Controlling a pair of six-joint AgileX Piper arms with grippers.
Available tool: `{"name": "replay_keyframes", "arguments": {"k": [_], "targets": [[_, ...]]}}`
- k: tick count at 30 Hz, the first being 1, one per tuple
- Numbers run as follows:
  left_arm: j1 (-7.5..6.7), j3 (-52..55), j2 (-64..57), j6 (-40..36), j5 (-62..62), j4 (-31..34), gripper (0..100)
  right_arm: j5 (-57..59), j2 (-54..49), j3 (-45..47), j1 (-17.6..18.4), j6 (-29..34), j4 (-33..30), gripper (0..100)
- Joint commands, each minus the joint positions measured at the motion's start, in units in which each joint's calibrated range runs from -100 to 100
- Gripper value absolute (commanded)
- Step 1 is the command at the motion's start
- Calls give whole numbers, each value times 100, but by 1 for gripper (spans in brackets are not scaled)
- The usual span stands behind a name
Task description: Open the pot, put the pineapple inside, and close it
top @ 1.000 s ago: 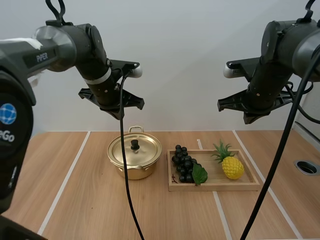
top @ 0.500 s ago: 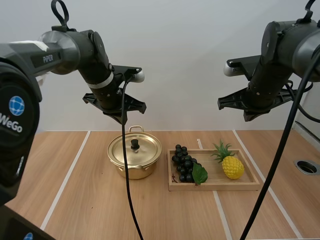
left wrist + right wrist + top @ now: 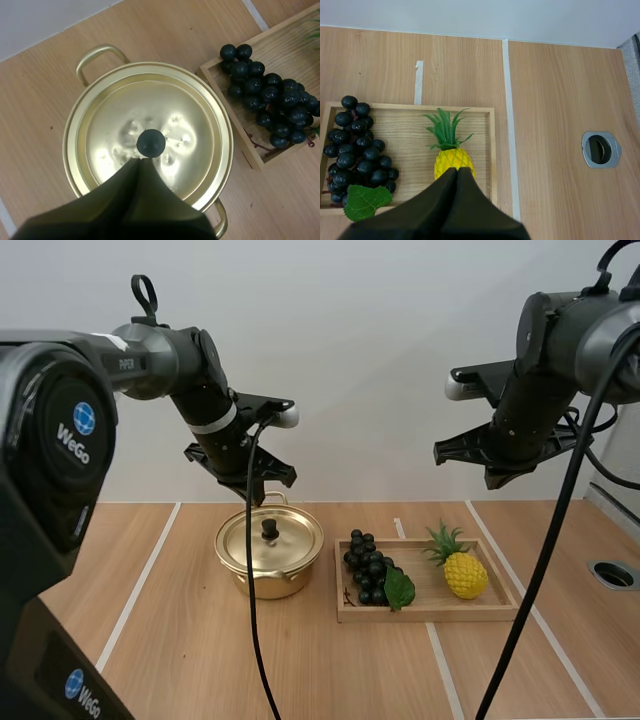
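A gold pot (image 3: 270,570) stands on the wooden table with its lid (image 3: 175,110) on, and a black knob (image 3: 151,142) tops the lid. My left gripper (image 3: 254,492) hangs shut above the pot, empty. In the left wrist view its fingers form one dark wedge, and the left gripper (image 3: 140,161) points at the knob. A yellow pineapple (image 3: 464,573) with green leaves lies in the right half of a wooden tray (image 3: 430,613). High over the tray, my right gripper (image 3: 498,478) is shut on nothing. The right gripper (image 3: 456,170) points at the pineapple (image 3: 451,159).
A bunch of dark grapes (image 3: 367,565) with a green leaf (image 3: 399,588) fills the tray's left half, next to the pot. A round metal hole (image 3: 613,574) is set in the table at the far right. White tape lines cross the tabletop.
My left arm has swung right and come down closer over the pot. The right arm has barely moved. Pot, tray, grapes and pineapple stay where they were.
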Motion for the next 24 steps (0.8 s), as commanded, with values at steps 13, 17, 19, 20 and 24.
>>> {"name": "replay_keyframes", "arguments": {"k": [13,17,19,20,24], "targets": [[18,-5,350,422,76,-513,100,-181,271,15,-24,17,-75,0],[18,-5,350,422,-41,-522,100,-181,317,15,-24,-12,-75,0],[18,-5,380,422,-117,-522,100,-227,329,15,-24,-12,-75,0],[18,-5,399,422,-116,-522,100,-242,327,15,-24,-12,-75,0],[18,-5,611,422,-216,-522,100,-294,327,15,-24,-12,-75,0]]}}
